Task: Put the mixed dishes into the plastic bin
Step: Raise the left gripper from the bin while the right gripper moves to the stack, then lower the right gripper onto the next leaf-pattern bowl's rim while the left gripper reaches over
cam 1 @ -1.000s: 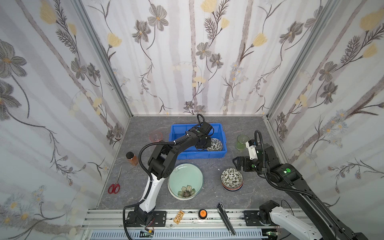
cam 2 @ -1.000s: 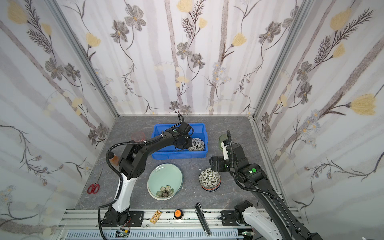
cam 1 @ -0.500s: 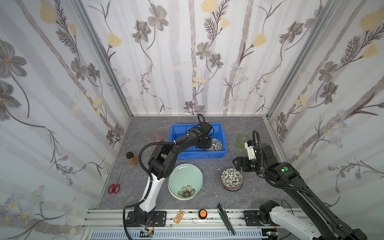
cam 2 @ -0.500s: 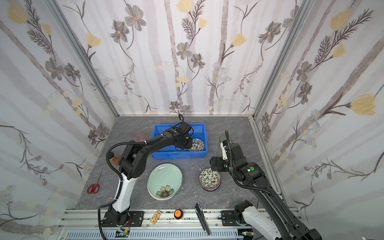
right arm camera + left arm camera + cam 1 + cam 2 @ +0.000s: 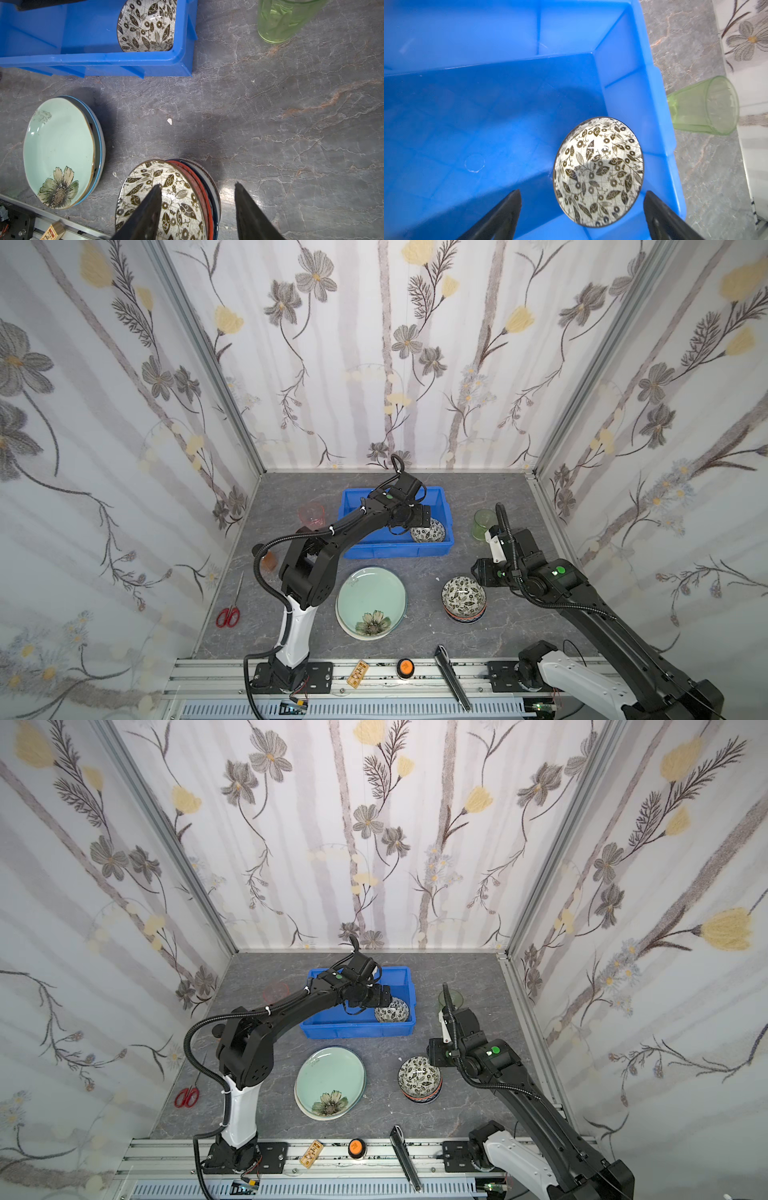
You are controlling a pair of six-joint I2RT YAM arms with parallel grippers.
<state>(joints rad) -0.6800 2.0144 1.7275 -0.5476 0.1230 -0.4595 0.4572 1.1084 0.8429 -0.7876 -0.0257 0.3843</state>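
Observation:
The blue plastic bin (image 5: 395, 551) (image 5: 654, 116) holds one black-white bowl (image 5: 428, 531) (image 5: 598, 172) in its near right corner. My left gripper (image 5: 582, 191) (image 5: 419, 516) hangs open just above that bowl, its fingers clear of the rim. A stack of patterned bowls (image 5: 463, 597) (image 5: 166, 199) stands on the table with a black-white one on top. My right gripper (image 5: 197, 184) (image 5: 482, 572) is open and hovers above the stack's rim, not yet around it. Stacked plates (image 5: 371, 601) (image 5: 60, 151), pale green on top, lie beside it.
A green tumbler (image 5: 483, 522) (image 5: 280, 20) stands right of the bin, a pink tumbler (image 5: 311, 514) left of it. An amber jar (image 5: 269, 560) and red scissors (image 5: 228, 614) sit near the left wall. The walls close in on three sides.
My left gripper has opened and let the black-white bowl go in the bin. My right gripper's jaws have narrowed above the stack's rim.

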